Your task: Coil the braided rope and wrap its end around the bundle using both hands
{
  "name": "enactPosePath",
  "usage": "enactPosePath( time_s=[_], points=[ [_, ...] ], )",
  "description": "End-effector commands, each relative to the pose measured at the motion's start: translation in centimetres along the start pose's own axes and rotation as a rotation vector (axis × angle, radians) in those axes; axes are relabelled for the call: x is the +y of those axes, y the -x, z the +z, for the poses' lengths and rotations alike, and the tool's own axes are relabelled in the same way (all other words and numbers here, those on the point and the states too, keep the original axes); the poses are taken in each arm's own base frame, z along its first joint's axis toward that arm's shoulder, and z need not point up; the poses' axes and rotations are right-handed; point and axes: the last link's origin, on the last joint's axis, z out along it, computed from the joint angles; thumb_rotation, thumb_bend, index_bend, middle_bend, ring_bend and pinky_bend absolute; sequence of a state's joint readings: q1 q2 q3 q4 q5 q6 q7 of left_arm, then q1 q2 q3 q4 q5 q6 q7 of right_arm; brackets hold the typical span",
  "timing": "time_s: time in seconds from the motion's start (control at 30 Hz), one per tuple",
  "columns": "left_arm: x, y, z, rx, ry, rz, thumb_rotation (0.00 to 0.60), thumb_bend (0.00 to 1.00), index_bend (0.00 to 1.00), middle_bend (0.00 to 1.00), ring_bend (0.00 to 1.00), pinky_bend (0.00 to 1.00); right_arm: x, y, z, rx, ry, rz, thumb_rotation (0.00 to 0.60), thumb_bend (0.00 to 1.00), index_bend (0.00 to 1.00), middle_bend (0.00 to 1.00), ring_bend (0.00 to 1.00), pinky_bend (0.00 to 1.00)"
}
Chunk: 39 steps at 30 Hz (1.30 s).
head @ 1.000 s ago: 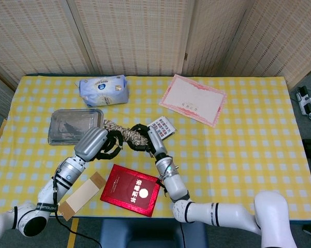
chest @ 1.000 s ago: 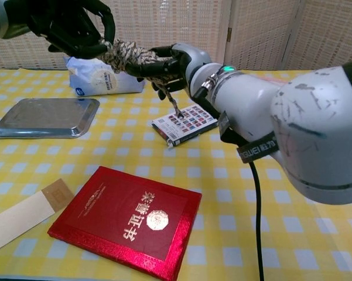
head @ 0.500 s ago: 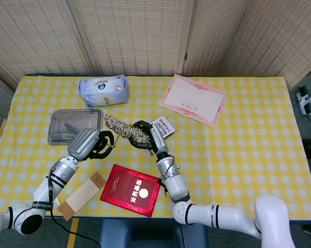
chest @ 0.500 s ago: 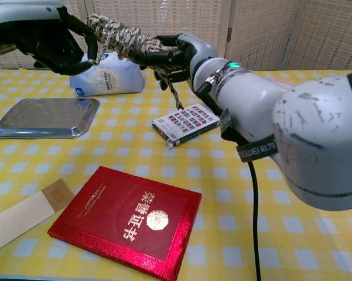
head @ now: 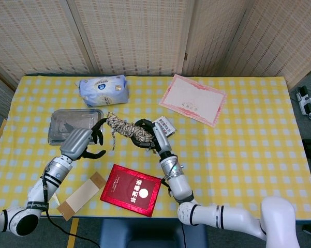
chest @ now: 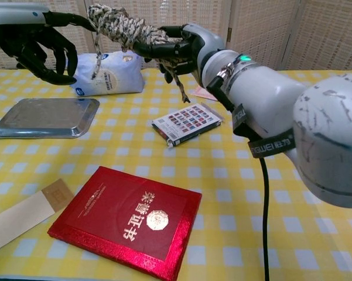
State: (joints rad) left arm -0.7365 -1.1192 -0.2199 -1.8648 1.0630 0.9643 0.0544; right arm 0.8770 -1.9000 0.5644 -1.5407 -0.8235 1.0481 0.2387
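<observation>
The braided rope (head: 125, 127) (chest: 126, 28) is a coiled beige-and-brown bundle held up above the table. My right hand (head: 149, 136) (chest: 180, 48) grips its right end. One loose strand hangs from the bundle's left part and another dangles under the right hand. My left hand (head: 83, 141) (chest: 30, 43) is off to the left of the bundle with fingers spread and nothing in it. One fingertip reaches close to the rope's left tip; I cannot tell whether it touches.
Below the hands lie a red booklet (head: 131, 189) (chest: 126, 219), a tan strip (head: 81, 196) (chest: 22, 217) and a small patterned box (head: 163, 125) (chest: 187, 122). A metal tray (head: 72, 125) (chest: 44, 117), a tissue pack (head: 103, 90) (chest: 108, 74) and a pink certificate (head: 192, 99) lie farther back.
My left hand has let go of the bundle, opened and pulled away to the left. The right hand has lifted the bundle higher and keeps hold of it.
</observation>
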Motion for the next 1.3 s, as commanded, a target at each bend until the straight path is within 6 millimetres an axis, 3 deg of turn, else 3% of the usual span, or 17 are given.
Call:
enactPosePath(
  time_s=[0.03,0.1,0.2,0.6,0.8,0.83,1.1,1.3],
  points=[
    [-0.6,-0.2,-0.3,-0.007,-0.028,-0.006,0.6,0.27,0.01,0.37,0.36,0.75,-0.1,-0.6,-0.4,-0.001,-0.008,-0.014,0.6,0.72,0.89,0.68,0.74,0.74],
    [-1.4,-0.4,-0.5,-0.013,-0.057,-0.011,0.6,0.27,0.0,0.28,0.27,0.62,0.0,-1.2,-0.7,0.0,-0.015,-0.036,0.6,0.72,0.89,0.68,0.74,0.74],
    [-3.0,-0.8,-0.6,0.015,-0.105,-0.007,0.6,0.27,0.0,0.22,0.2,0.5,0.1,-2.1,-1.2,-0.007,-0.019,-0.062,0.6,0.72,0.89,0.68,0.74,0.74],
    [-11.5,-1.7,-3.1,0.184,-0.329,0.093,0.6,0.27,0.05,0.21,0.15,0.35,0.5,-5.6,-3.6,-0.009,-0.078,-0.243,0.6,0.72,0.89,0.68,0.74,0.74],
    [-13.7,-1.5,-4.4,0.219,-0.365,0.152,0.6,0.27,0.07,0.19,0.12,0.28,0.4,-6.6,-4.4,-0.009,-0.091,-0.262,0.6,0.72,0.89,0.68,0.74,0.74],
    [-14.6,-1.4,-5.6,0.241,-0.389,0.186,0.6,0.28,0.07,0.19,0.12,0.28,0.2,-7.1,-4.7,-0.002,-0.105,-0.278,0.6,0.72,0.89,0.68,0.74,0.74],
    [-16.3,0.5,-10.8,0.272,-0.421,0.294,0.6,0.29,0.07,0.17,0.09,0.21,-0.2,-9.1,-6.5,-0.006,-0.13,-0.339,0.6,0.72,0.9,0.68,0.74,0.74],
    [-16.8,1.5,-13.1,0.269,-0.438,0.278,0.6,0.29,0.07,0.17,0.09,0.2,-0.2,-10.5,-7.4,0.009,-0.131,-0.369,0.6,0.72,0.9,0.68,0.74,0.74]
  ],
)
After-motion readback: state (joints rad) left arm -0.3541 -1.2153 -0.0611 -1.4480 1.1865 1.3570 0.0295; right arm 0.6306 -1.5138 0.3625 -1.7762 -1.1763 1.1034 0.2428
